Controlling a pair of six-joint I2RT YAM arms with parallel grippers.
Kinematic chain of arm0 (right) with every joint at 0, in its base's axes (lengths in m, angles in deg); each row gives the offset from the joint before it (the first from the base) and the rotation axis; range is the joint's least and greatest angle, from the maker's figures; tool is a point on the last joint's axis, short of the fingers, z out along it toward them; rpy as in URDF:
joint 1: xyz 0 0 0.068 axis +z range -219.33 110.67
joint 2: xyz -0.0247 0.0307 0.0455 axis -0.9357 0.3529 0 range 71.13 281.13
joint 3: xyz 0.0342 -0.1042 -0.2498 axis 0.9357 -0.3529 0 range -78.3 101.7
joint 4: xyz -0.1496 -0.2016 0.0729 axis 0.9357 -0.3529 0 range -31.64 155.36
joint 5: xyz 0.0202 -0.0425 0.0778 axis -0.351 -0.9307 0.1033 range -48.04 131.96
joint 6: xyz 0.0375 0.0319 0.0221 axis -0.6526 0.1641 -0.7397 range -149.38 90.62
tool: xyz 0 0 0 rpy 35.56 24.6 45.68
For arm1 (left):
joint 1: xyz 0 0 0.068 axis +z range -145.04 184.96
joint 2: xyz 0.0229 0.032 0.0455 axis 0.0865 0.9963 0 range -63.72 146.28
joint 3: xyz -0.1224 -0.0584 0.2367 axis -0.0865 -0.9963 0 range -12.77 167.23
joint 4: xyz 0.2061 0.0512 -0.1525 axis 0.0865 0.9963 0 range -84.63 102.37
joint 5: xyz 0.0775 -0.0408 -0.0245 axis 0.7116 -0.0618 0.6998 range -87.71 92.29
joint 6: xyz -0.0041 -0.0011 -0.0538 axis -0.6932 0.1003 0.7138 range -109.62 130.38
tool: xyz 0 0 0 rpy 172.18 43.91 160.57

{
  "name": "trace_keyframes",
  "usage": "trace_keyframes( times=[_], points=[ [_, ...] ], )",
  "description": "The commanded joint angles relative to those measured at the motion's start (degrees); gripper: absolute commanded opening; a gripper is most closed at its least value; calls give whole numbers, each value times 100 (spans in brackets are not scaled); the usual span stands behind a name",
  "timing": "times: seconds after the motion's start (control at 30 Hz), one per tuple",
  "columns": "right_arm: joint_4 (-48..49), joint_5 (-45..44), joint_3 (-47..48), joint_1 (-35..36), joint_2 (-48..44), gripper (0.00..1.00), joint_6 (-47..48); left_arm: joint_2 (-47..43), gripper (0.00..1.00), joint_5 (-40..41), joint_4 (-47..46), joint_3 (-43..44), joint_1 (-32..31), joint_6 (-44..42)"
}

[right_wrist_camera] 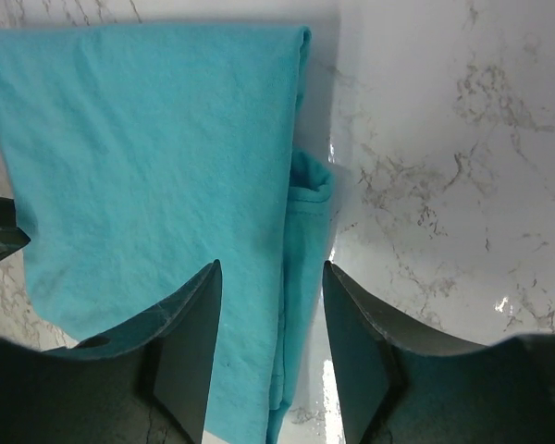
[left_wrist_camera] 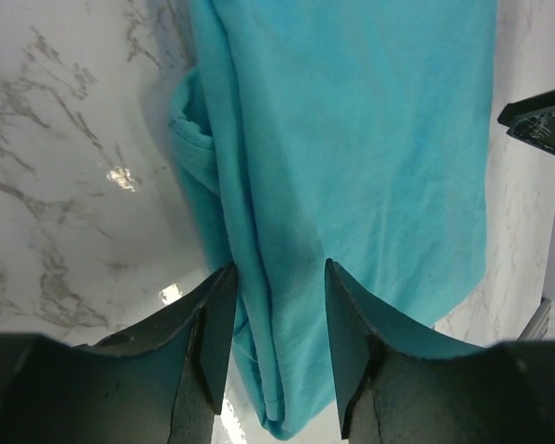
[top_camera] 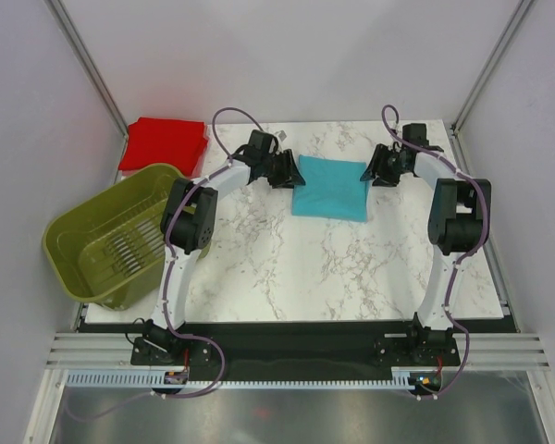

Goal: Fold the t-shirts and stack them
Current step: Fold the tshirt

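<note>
The turquoise t-shirt (top_camera: pixel 330 187) lies folded into a rectangle at the back middle of the marble table. My left gripper (top_camera: pixel 291 171) is open at its left edge; in the left wrist view (left_wrist_camera: pixel 276 305) the jaws straddle the folded edge of the turquoise cloth (left_wrist_camera: pixel 351 148). My right gripper (top_camera: pixel 374 170) is open at its right edge; in the right wrist view (right_wrist_camera: pixel 270 305) the jaws straddle that edge of the cloth (right_wrist_camera: pixel 148 157). The red t-shirt (top_camera: pixel 165 143) lies as a flat square bundle at the back left corner.
An olive-green slotted basket (top_camera: pixel 111 236) stands tilted at the table's left edge, just in front of the red bundle. Grey walls close in the left, back and right sides. The marble tabletop (top_camera: pixel 296 268) extends towards the arm bases.
</note>
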State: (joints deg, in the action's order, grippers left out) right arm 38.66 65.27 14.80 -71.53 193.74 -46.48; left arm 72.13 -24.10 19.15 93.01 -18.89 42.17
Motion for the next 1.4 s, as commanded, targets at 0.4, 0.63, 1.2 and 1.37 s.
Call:
trace_keyframes(
  times=[0.4, 0.63, 1.2, 1.37],
  points=[
    [604, 604, -213, -307, 519, 31, 287, 222, 19, -50, -121, -31, 100, 20],
    [736, 1086, -12, -334, 554, 19, 111, -67, 41, -463, -121, -48, 162, 222],
    [121, 640, -1337, -167, -1256, 51, -74, -1281, 47, -367, -130, -1182, -391, -59],
    [332, 561, -1865, -27, -1222, 53, -13, -1008, 44, -121, -130, -1296, -690, -59]
  ],
)
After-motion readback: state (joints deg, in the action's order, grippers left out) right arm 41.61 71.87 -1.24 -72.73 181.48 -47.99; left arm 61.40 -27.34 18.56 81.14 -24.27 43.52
